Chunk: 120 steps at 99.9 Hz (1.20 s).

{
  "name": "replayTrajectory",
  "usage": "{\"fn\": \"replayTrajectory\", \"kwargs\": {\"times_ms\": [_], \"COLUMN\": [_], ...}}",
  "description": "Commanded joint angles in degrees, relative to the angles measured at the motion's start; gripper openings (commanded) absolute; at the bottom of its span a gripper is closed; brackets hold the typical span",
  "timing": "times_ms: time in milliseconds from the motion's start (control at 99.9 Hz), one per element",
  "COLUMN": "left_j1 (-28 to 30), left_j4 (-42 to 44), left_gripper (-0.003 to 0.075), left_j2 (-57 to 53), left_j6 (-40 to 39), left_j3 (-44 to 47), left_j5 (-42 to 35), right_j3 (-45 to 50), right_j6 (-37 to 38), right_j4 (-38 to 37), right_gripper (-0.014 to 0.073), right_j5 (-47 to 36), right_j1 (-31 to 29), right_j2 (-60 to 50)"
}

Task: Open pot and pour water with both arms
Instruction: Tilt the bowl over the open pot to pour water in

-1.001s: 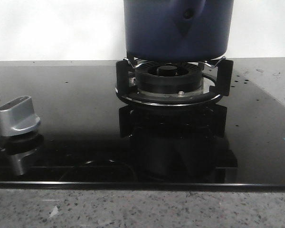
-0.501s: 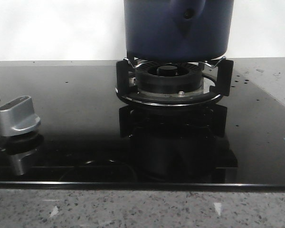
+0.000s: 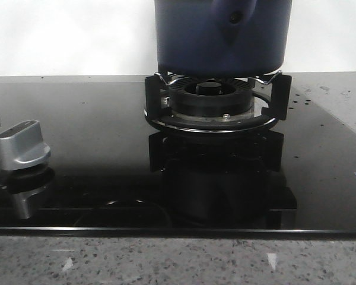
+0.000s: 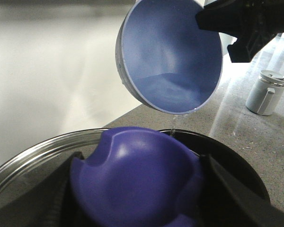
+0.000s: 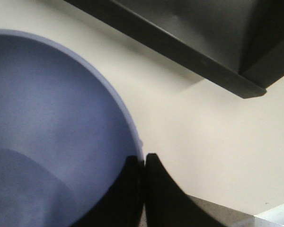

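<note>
A silver control knob (image 3: 22, 145) sits near the glossy black surface's (image 3: 95, 148) left edge. The large dark navy-blue round pot (image 3: 222, 35) rests on the black burner ring (image 3: 216, 107) toward the far edge. The left hand (image 4: 137, 189) clasps a purple lid knob (image 4: 132, 179); the right hand (image 5: 143, 189) pinches a tilted blue bowl's (image 4: 170, 54) rim, water trickling out.

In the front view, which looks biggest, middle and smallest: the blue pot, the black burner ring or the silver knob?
1. The blue pot, though its top is cut off by the frame.
2. The black burner ring, about as wide as the pot.
3. The silver knob, clearly smallest despite sitting nearer the camera.
</note>
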Motion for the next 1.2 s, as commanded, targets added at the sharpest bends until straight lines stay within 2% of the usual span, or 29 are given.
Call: {"fn": "replayTrajectory", "kwargs": {"times_ms": [0,581,1192], "left_j1": [0.07,0.07,0.07], "left_j4": [-5.42,-5.42,-5.42], "left_gripper": [0.0316,0.0316,0.0316], "left_j2": [-2.81,-2.81,-2.81], "left_j6": [-0.06,-0.06,-0.06], "left_j3": [-1.79,-1.79,-1.79], "left_j5": [0.27,0.27,0.37], "right_j3": [-1.43,-1.43,-1.43], "right_j6": [-0.25,-0.25,-0.25], "right_j4": [-5.38,-9.68,-18.20], "right_gripper": [-0.0046,-0.0046,-0.0046], "right_j5": [-3.08,-3.08,-3.28], "right_j1": [0.01,0.26,4.42], "right_j2": [-2.60,-2.60,-1.29]}}
